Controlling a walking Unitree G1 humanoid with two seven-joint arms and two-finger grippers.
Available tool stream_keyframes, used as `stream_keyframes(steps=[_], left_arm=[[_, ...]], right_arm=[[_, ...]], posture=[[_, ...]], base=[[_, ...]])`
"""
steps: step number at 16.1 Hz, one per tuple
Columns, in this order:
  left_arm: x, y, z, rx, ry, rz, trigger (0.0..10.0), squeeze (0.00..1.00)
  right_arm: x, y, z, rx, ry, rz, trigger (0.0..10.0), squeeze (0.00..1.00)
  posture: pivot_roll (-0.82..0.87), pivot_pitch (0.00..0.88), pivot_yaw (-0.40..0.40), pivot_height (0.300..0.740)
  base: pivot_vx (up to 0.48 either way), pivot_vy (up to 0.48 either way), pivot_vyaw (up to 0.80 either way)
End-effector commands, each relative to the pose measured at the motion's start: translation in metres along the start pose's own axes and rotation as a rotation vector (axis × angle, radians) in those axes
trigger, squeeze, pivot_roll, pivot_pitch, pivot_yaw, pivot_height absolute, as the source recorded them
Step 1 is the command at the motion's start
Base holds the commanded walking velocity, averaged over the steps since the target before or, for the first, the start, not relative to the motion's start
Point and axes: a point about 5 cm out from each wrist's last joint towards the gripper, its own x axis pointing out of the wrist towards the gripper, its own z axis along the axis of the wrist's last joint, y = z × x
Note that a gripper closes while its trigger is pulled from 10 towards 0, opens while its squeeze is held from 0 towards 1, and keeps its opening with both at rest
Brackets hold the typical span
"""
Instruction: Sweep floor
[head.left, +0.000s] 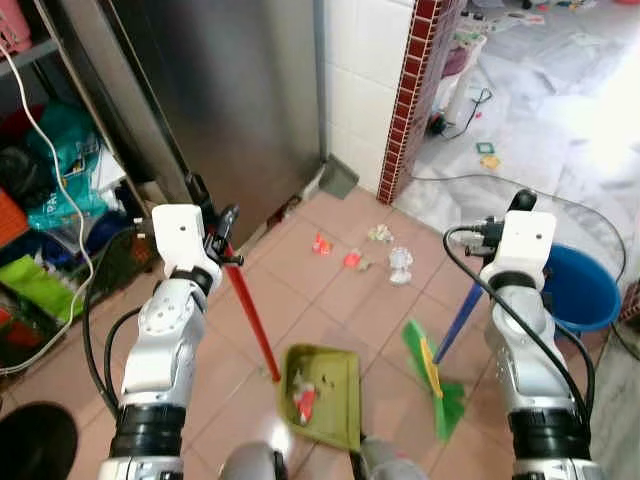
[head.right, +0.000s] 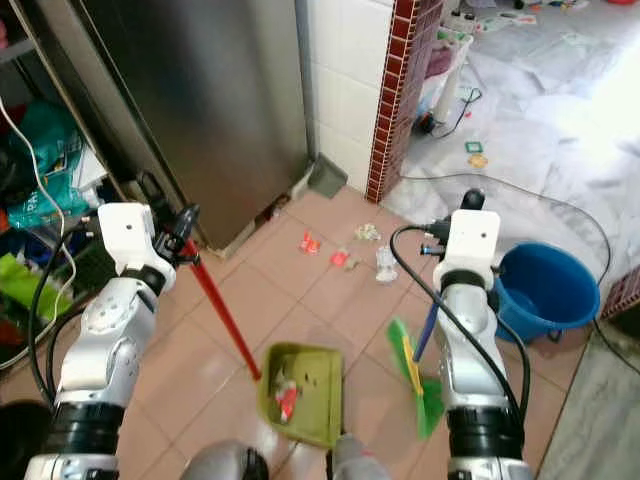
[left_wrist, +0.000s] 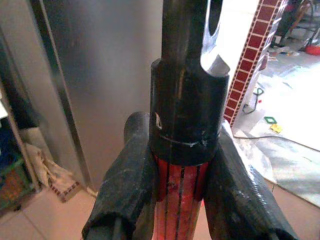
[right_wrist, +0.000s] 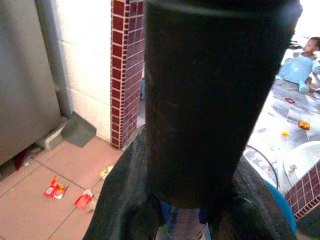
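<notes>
while left gripper (left_wrist: 185, 200) pinches dustpan handle (head.left: 250, 310), right gripper (right_wrist: 192, 220) clamps broom handle (head.left: 458, 322); wrappers (head.left: 352, 258) ahead.

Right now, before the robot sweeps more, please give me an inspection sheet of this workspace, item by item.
Surface: terracotta tile floor, grey covering further right.
Job's things: green dustpan on a red handle, one red wrapper inside; green broom on a blue handle, head on the floor right of the dustpan.
Clutter: red wrappers and clear plastic scraps ahead, unswept.
Grippers: left gripper shut on the red handle; right gripper shut on the blue handle.
Cables: black cable on the floor; white cord by the shelf.
Surroundings: steel fridge, red brick pillar, blue bucket, cluttered shelf.
</notes>
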Motion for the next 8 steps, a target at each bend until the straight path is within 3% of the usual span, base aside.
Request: stream_keyframes(steps=[1, 8], left_arm=[[0.0027, -0.0049, 0.0158, -0.001, -0.067, -0.035, 10.0, 0.0], [0.0035, -0.0068, 0.0162, -0.009, -0.07, -0.039, 10.0, 0.0]], right_arm=[[-0.002, -0.0085, -0.0117, -0.049, 0.056, -0.037, 10.0, 0.0], [-0.0002, -0.0084, -0.0114, -0.054, 0.056, -0.031, 10.0, 0.0]], posture=[[-0.07, 0.108, 0.057, 0.74], [-0.07, 0.104, 0.054, 0.74]], base=[[0.266, 0.0, -0.8], [0.313, 0.0, -0.8]])
